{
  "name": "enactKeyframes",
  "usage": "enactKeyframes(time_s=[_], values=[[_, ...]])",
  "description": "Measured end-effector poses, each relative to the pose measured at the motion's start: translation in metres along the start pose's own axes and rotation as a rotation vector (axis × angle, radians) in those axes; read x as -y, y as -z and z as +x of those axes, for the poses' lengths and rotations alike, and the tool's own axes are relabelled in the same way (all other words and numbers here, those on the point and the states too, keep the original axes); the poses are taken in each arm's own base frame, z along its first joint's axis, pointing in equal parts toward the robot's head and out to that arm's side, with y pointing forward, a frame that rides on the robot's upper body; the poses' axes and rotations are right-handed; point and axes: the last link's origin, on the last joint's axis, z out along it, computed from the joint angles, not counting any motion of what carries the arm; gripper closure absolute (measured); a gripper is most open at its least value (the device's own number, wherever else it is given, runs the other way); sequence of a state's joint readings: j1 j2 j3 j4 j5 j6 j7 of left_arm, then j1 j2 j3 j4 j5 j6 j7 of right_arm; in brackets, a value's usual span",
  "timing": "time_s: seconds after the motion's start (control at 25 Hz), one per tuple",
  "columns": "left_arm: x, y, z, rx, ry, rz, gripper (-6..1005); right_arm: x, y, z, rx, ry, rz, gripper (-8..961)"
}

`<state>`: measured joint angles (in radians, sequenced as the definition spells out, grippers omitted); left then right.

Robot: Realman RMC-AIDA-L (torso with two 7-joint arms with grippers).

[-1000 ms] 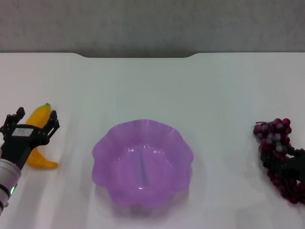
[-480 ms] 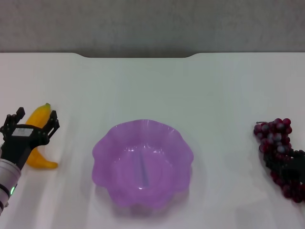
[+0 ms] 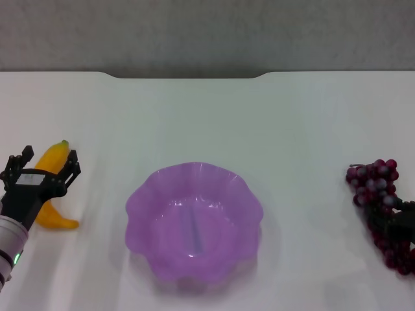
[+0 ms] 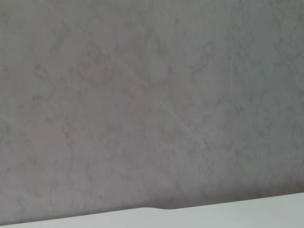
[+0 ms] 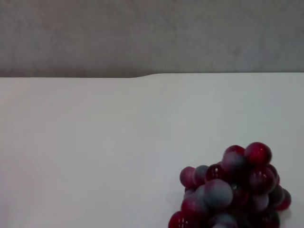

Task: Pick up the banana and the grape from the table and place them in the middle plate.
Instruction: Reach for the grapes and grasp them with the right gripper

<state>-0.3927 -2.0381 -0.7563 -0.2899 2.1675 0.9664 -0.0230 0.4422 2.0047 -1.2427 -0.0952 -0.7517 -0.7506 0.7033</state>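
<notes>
Meanwhile, at the white table [image 3: 207, 116], we are at the grasping step on the right side only, with neither fruit yet lifted. Our left gripper [image 3: 40, 170] sits at nine o'clock from the purple plate [image 3: 193, 220], its dark fingers [image 3: 70, 163] spread above the banana [image 3: 50, 188], which lies on the tabletop with one end pointing toward twelve o'clock. The jaws stand open well above the fruit, not pressed against it so far as we can see.

At three o'clock from the plate, our right gripper [image 3: 393, 227] is down among the grapes [image 3: 379, 194], a dark red bunch lying near the table's edge. We cannot tell whether its jaws are closed, since the dark body blends into the bunch. Our right wrist view shows the far end of the grapes [image 5: 230, 192] resting on the table.

The plate holds nothing yet and stands well apart from both fruits. By our reading, the next move calls for a firm hold on the bunch, then a lift and a carry inward over the wavy rim.
</notes>
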Motion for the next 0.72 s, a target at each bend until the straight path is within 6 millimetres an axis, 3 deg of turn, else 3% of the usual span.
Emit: enactKeyframes(time_s=[0.72], values=[[0.0005,-0.0004,0.0004,-0.001,-0.002,0.000,106,-0.0018,-0.0020,-0.0032,0.004,-0.001,-0.013,432]])
